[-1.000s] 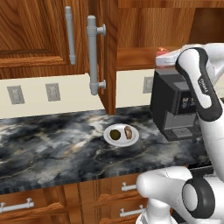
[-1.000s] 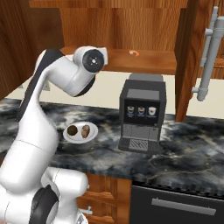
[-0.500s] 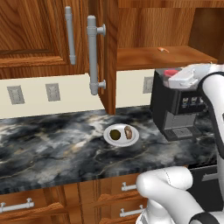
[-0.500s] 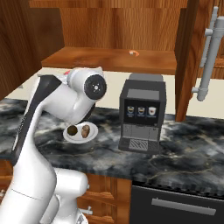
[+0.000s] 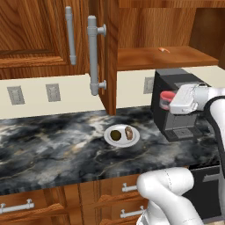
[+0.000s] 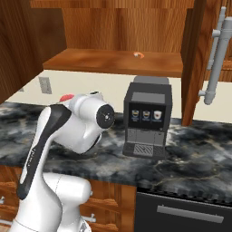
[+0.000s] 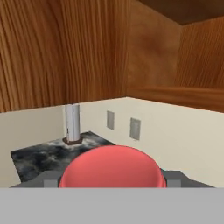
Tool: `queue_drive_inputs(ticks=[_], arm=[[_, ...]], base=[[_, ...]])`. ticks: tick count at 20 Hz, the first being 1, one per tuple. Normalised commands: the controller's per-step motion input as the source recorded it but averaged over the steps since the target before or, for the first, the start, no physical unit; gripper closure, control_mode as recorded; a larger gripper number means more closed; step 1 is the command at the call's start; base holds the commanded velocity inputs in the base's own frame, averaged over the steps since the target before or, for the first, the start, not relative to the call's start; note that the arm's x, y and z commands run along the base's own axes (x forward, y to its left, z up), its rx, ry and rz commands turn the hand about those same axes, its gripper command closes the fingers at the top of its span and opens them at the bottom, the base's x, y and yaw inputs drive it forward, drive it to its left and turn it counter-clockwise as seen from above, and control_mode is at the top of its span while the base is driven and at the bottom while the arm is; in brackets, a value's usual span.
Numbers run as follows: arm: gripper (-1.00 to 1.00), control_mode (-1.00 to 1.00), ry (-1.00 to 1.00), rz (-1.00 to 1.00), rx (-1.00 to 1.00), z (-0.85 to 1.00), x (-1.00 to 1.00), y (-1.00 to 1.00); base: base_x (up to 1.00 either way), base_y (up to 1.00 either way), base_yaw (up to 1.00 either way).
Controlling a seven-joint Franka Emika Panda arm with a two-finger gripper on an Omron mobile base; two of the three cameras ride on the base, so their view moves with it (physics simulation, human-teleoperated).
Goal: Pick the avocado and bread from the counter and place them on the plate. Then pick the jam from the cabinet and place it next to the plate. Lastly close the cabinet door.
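Left base view: your gripper [image 5: 166, 100] carries the jam [image 5: 166, 99] in mid-air in front of the dark coffee machine [image 5: 176, 103], right of the plate [image 5: 121, 136] and above the counter [image 5: 52, 145]. The jar's red lid shows at the left end of the white hand, so the claw is pinching the jam, though the fingers themselves are hidden behind it.

On the plate, the round dark avocado [image 5: 115, 135] lies at the left and the oblong bread [image 5: 128, 132] at the right, side by side and close together. The plate rests on the counter just in front of the open cabinet door [image 5: 108, 52], whose grey bar handle [image 5: 93, 55] stands vertical on its left face. A second grey handle [image 5: 70, 35] hangs on the closed door farther left.

The cabinet [image 5: 162, 30] stands open, and a tiny orange scrap [image 5: 163, 49] lies on its wooden shelf. Two wall sockets [image 5: 52, 92] sit on the pale wall at the left.

Right base view: the lid [image 6: 66, 97] peeps out from behind the white arm, left of the coffee machine [image 6: 147, 115]. The door [image 6: 195, 59] stands edge-on at the right.

Hand view: the lid [image 7: 113, 167] bulges at the bottom centre, with counter [image 7: 43, 155] and wall beyond.
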Motion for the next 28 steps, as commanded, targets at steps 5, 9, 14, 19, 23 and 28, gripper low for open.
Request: queue_drive_inputs(ticks=[5, 9, 14, 19, 23, 28], arm=[[1.0, -1.0, 0.0, 0.14, 0.0, -0.47, -0.17, 0.12], [1.0, -1.0, 0.01, 0.1, 0.0, -0.39, -0.08, 0.0], [1.0, -1.0, 0.0, 0.05, 0.0, -0.44, 0.0, 0.0], [1.0, -1.0, 0.0, 0.0, 0.0, -0.44, 0.0, 0.0], [1.0, -1.0, 0.01, 0.0, 0.0, -0.54, 0.01, 0.0], [1.0, -1.0, 0.01, 0.01, 0.0, -0.43, 0.03, 0.0]], base=[[0.0, 0.0, 0.0], [0.0, 0.0, 0.0], [0.0, 0.0, 0.0], [0.0, 0.0, 0.0], [0.0, 0.0, 0.0], [0.0, 0.0, 0.0]])
